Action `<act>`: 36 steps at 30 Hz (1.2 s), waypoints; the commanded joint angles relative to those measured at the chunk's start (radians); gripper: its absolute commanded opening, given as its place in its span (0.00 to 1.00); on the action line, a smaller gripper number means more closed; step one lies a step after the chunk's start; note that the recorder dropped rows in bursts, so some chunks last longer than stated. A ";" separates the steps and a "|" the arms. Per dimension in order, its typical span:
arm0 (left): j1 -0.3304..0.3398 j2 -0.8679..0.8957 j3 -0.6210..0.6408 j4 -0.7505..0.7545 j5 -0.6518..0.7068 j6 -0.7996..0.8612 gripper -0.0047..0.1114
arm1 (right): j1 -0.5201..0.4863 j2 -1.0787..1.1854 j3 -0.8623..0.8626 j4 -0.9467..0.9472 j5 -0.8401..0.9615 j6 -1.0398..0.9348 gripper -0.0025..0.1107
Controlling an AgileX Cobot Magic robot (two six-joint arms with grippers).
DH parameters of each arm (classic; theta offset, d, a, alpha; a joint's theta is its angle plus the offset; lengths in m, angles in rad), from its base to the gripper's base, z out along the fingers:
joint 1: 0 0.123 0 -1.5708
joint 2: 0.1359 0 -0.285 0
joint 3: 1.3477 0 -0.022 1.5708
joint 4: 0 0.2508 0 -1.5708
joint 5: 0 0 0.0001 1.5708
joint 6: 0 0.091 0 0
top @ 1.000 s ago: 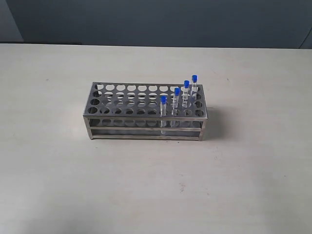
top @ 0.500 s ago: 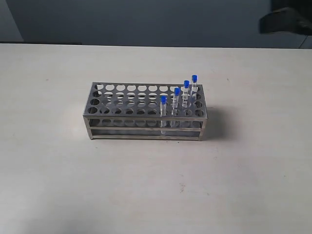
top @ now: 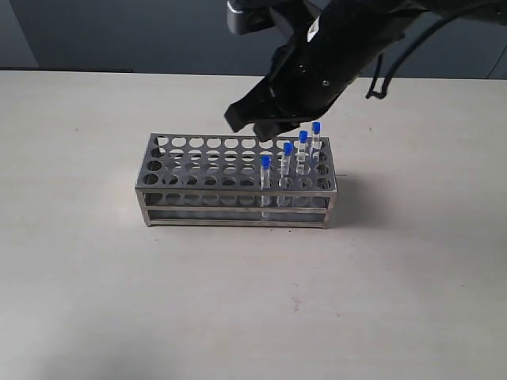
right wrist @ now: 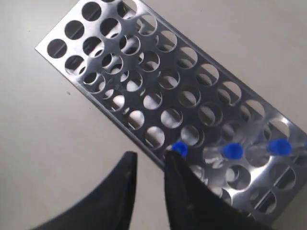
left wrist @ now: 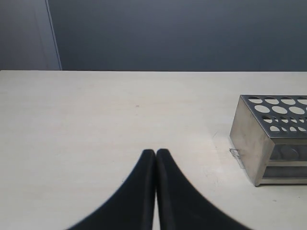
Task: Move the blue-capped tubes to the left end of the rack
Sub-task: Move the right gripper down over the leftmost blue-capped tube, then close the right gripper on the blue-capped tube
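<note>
blue-capped tubes (top: 287,150): four | rack (top: 230,191): one | left fingers (left wrist: 144,191) closed, empty | right fingers (right wrist: 182,196) slightly apart, empty

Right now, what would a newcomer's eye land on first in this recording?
The right gripper, black and slightly open, hangs just above the rack, close to the four blue-capped tubes clustered at its right end in the exterior view. The left gripper is shut, well clear of the rack.

Pale beige table (top: 412,261) before a dark blue-grey wall (top: 119,32).
</note>
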State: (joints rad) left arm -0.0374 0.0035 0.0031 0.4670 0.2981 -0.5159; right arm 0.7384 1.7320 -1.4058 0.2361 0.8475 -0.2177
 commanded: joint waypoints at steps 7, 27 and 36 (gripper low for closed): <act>-0.006 -0.004 -0.003 -0.001 -0.010 -0.001 0.05 | 0.021 0.077 -0.018 -0.079 -0.046 0.010 0.35; -0.006 -0.004 -0.003 -0.001 -0.008 -0.001 0.05 | 0.021 0.179 -0.016 -0.071 0.019 0.012 0.28; -0.006 -0.004 -0.003 -0.001 -0.008 -0.001 0.05 | 0.021 0.179 -0.016 -0.077 0.011 0.012 0.12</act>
State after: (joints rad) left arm -0.0374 0.0035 0.0031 0.4670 0.2981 -0.5159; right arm 0.7598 1.9167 -1.4238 0.1667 0.8668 -0.2046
